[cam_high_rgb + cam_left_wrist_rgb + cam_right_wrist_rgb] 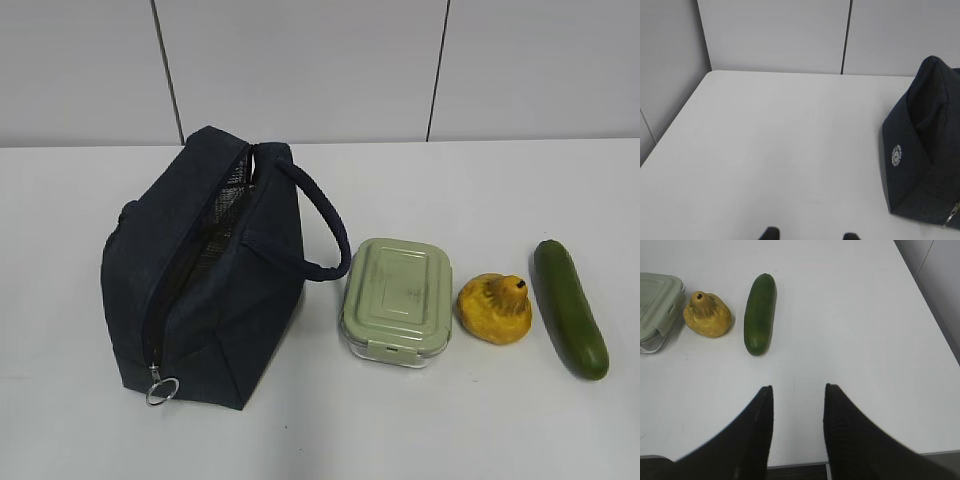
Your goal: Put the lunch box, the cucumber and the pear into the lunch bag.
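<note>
Lunch bag (205, 275) stands on the white table (480, 430) at left in the exterior view, dark navy, top zipper undone w/ silvery lining showing thru the gap. Metal ring pull (161, 389) hangs at the near end of the zipper; padded loop handle (322, 225) arcs out to the right side. Lunch box (397, 299) sits just beside the bag on its right, sage-green lid on, glass base visible at the near edge. Pear (496, 308) is next, near the box but apart, stem nub up. Cucumber (569, 307) lies furthest right, near the pear w/o touching, lengthwise front to back.

Right tool (798, 392) is open: two black fingers spread w/ bare table between them, holding nothing, on the near side of the cucumber and well apart from it. Right wrist view shows cucumber, pear and a corner of the box in a row.

Left tool (810, 235): only two dark fingertips show at the bottom edge of the left wrist view, apart from each other, nothing between. Bag's end panel w/ a small round badge (896, 155) sits at right in that view.
</note>
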### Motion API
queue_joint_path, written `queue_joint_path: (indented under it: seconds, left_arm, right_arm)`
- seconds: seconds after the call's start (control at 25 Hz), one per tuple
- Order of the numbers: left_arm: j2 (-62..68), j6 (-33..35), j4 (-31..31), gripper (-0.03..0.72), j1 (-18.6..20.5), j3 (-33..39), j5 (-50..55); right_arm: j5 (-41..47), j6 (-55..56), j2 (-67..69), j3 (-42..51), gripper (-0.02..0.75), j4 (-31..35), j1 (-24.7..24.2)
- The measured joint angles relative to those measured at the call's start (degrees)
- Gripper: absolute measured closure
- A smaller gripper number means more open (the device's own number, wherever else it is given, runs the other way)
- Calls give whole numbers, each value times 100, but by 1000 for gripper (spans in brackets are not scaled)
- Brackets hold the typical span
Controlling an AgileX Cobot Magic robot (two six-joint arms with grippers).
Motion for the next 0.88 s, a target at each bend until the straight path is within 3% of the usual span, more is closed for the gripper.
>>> queue_joint_path:
  seconds: [0.88]
  left_arm:
    - [0,0,-53,442,-71,0,0]
  right_arm:
    - [0,0,0,0,460,0,13]
